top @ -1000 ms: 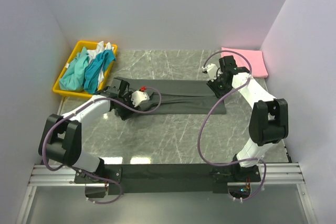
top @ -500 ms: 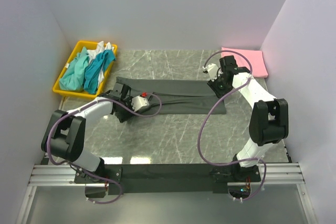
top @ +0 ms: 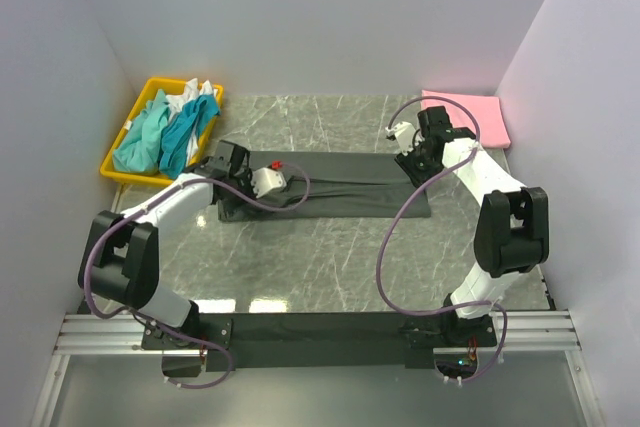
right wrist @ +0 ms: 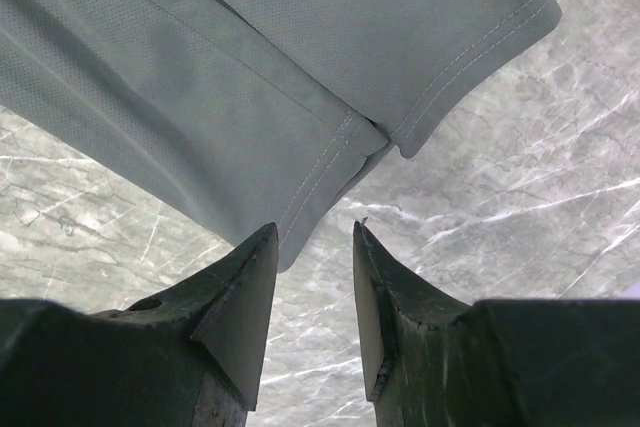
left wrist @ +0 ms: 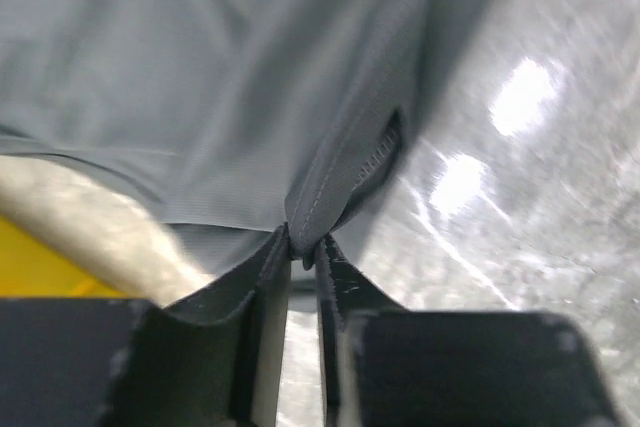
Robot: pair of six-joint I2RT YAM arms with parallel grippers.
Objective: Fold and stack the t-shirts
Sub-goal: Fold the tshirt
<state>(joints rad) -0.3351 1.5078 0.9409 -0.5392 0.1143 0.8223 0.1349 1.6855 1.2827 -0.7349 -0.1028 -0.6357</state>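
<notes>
Status of work area

1. Dark grey t-shirt (top: 340, 187): laid out flat as a long band across the middle of the table (top: 330, 257), its length running left to right. Its left end is near the yellow tray (top: 115, 172); its right end is under the right arm.

2. Left tool (top: 226, 165): positioned at the left end of the dark grey t-shirt. In the left wrist view the left tool (left wrist: 303, 252) is closed, with the two fingers pressed together on a raised fold of the shirt edge (left wrist: 200, 77). The cloth rises to a ridge at the pinch point. A stitched hem shows just beyond it, and a strip of the yellow tray (left wrist: 35, 272) shows at the lower left.

3. Right tool (top: 411, 169): positioned over the right end of the same shirt. In the right wrist view the right tool (right wrist: 313, 237) is open, fingers spread with nothing between them. The corner of the layered hem (right wrist: 250, 47) lies just ahead of the fingertips, with bare marble on either side. Contact with the table cannot be determined.

4. Pink t-shirt (top: 470, 117): folded flat in the far right corner of the table, well apart from the grey shirt.

5. Teal t-shirts (top: 170, 132) and a white t-shirt (top: 190, 95): bunched unfolded inside the yellow tray at the far left
</notes>
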